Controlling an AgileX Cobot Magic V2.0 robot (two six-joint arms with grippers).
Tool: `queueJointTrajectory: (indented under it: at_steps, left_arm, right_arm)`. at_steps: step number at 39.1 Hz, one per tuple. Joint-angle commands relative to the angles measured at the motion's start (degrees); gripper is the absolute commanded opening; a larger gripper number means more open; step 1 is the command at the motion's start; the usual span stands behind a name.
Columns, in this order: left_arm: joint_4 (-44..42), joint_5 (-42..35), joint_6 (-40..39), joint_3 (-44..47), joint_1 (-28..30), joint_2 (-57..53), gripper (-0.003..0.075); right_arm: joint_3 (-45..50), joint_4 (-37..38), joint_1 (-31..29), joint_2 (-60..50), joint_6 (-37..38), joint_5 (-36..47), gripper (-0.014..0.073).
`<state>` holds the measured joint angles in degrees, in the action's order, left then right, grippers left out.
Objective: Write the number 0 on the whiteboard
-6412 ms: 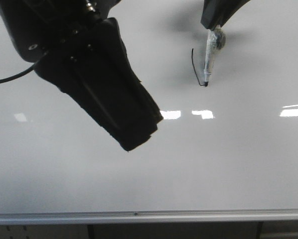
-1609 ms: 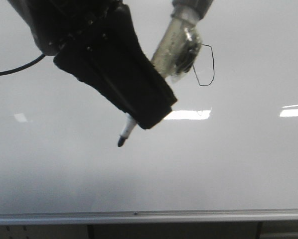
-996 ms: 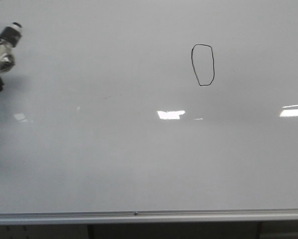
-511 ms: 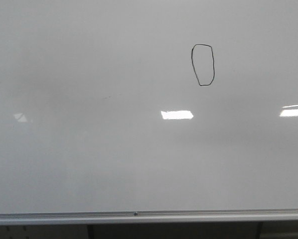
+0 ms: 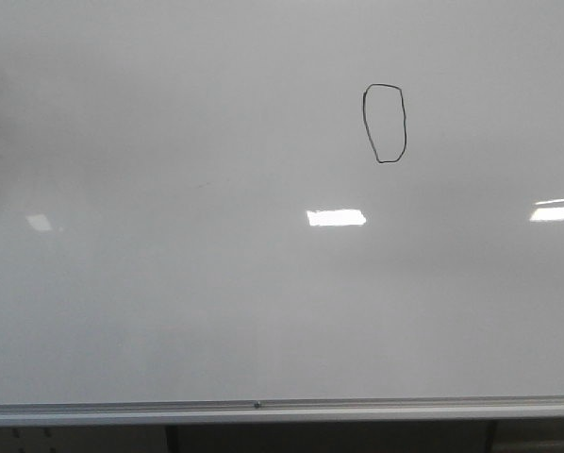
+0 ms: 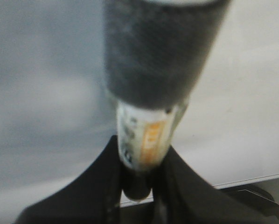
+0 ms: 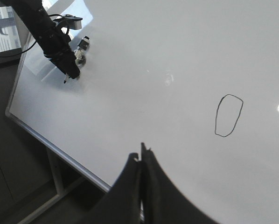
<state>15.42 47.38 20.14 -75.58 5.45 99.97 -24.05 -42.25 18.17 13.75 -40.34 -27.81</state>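
With the 0 [image 5: 385, 124] sitting closed on the upper right of the whiteboard [image 5: 216, 311], writing looks done: the left gripper [image 6: 138, 172] is gripping the marker [image 6: 146, 140], the right gripper [image 7: 142, 161] is pinched empty, and parking both is remaining.

— where are you working?
— my arms face a big glossy whiteboard [image 5: 169, 311] on a metal stand [image 7: 55, 177], with a silver rail [image 5: 263, 410] along its bottom edge. looks like an office or lab room.
— what else says so?
— bright rectangular ceiling-light reflections [image 5: 336, 218] on the board, and daylight from a window [image 7: 2, 28] at one end.
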Motion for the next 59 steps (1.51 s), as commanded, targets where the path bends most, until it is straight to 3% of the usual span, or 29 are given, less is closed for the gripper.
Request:
queueJointTrajectory:
  at_steps: [1,7,18,23,34,38,42,53,59]
  left_arm:
    - [1.3,-3.2,-1.1,-1.9,0.1,-1.5,-0.0018]
    - [1.3,-3.3,-1.1,-1.9,0.1,-1.5,0.0051]
    - [1.2,-3.3,-1.1,-1.9,0.1,-1.5,0.0470]
    - [1.0,-2.4,-1.0,-1.9,0.1,-2.3,0.0559]
    - [-0.1,3.9,-1.0,-0.6,0.1,-10.2,0.0554]
    - [1.2,3.6,-1.0,2.2,0.0,-14.4,0.0509]
    - [1.4,2.9,-1.0,6.8,0.0,-19.1,0.0397]
    - [3.1,-2.0,-0.9,21.3,0.0,-33.7,-0.0020]
    - [5.8,-5.9,-0.7,28.8,0.0,-42.7,-0.0020]
  right_arm:
    - [-1.4,-1.4,-0.2,0.4,-0.7,3.0,-0.0069]
    - [-1.4,-1.4,-0.2,0.4,-0.7,3.0,-0.0069]
    - [-1.4,-1.4,-0.2,0.5,-0.7,3.1,-0.0069]
    - [-1.4,-1.4,-0.2,0.5,-0.7,3.1,-0.0069]
    - [-1.4,-1.4,-0.2,0.5,-0.7,3.1,-0.0069]
    - [-1.4,-1.4,-0.2,0.5,-0.7,3.1,-0.0069]
    - [-1.4,-1.4,-0.2,0.5,-0.7,3.1,-0.0069]
    - [-1.4,-1.4,-0.2,0.5,-0.7,3.1,-0.0069]
    - [-1.4,-1.4,-0.2,0.5,-0.7,3.1,-0.0069]
